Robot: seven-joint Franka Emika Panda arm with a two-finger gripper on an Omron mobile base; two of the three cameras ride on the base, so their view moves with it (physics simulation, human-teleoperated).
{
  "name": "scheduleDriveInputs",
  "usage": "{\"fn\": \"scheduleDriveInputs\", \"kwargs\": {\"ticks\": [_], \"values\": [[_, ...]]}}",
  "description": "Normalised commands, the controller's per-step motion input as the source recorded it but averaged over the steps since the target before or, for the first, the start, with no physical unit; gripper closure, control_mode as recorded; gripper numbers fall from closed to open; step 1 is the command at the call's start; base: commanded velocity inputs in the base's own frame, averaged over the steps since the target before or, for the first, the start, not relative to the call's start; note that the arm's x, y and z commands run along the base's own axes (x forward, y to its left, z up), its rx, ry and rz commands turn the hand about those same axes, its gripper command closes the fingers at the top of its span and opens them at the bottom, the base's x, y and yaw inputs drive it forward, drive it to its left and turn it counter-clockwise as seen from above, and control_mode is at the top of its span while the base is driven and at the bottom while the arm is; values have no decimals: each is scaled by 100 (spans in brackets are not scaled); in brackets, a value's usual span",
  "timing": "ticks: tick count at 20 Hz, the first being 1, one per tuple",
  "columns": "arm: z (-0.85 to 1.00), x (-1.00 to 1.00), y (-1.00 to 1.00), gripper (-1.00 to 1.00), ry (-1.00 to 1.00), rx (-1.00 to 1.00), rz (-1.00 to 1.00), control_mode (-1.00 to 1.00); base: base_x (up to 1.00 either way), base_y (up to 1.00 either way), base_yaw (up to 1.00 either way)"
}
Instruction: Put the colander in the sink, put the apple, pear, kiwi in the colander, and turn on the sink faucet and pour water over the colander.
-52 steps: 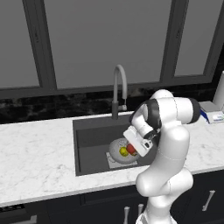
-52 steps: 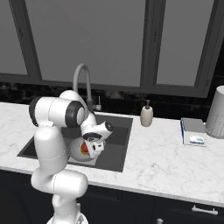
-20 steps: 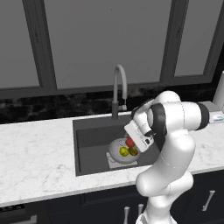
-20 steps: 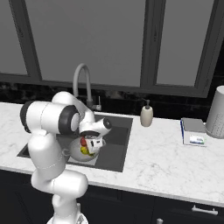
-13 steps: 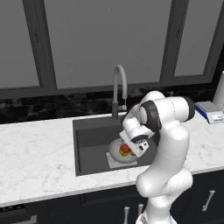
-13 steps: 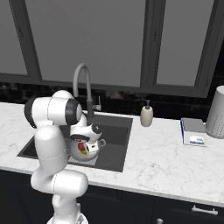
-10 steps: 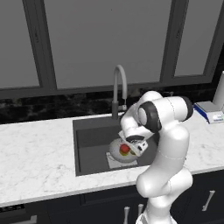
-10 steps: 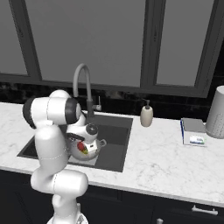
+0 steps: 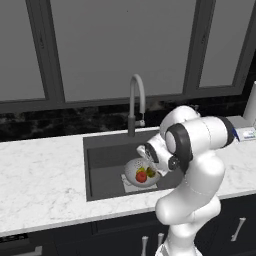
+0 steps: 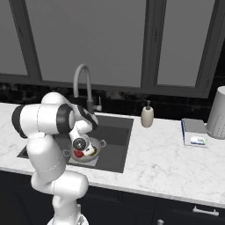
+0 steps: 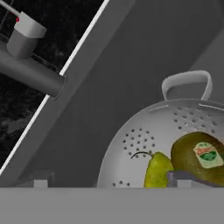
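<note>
The silver colander (image 9: 135,170) sits on the light plate in the dark sink (image 9: 102,157). In it lie the red apple (image 9: 141,176), the yellow-green pear (image 11: 156,171) and the olive-brown kiwi (image 11: 199,156). My gripper (image 9: 144,151) hangs open just above the colander's rim, empty, its fingertips (image 11: 41,183) set wide apart. The hand view looks past the colander (image 11: 144,140) and its loop handle toward the dark base of the sink faucet (image 11: 30,73). The grey gooseneck faucet (image 10: 82,81) stands behind the basin. No stream of water is visible.
A beige soap dispenser (image 10: 147,116) stands on the marble counter (image 10: 167,154) right of the sink. Farther right are a flat box (image 10: 194,132) and a grey canister (image 10: 217,113). Dark windows and a black backsplash rise behind the faucet.
The hand has risen a little off the colander and turned toward the faucet side. The apple has moved to the front of the colander; the colander stays where it was.
</note>
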Motion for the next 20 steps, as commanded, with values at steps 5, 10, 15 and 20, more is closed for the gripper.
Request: {"fn": "scheduleDriveInputs", "kwargs": {"ticks": [5, 10, 15, 20], "values": [[74, -20, -45, -100, -27, -7, 5, -100, 0, 0, 0], [100, 0, -46, -100, -3, -21, 14, -100, 0, 0, 0], [100, 0, -49, -100, -2, -26, 14, -100, 0, 0, 0], [77, -13, -58, -100, -17, -32, 19, -100, 0, 0, 0]]}}
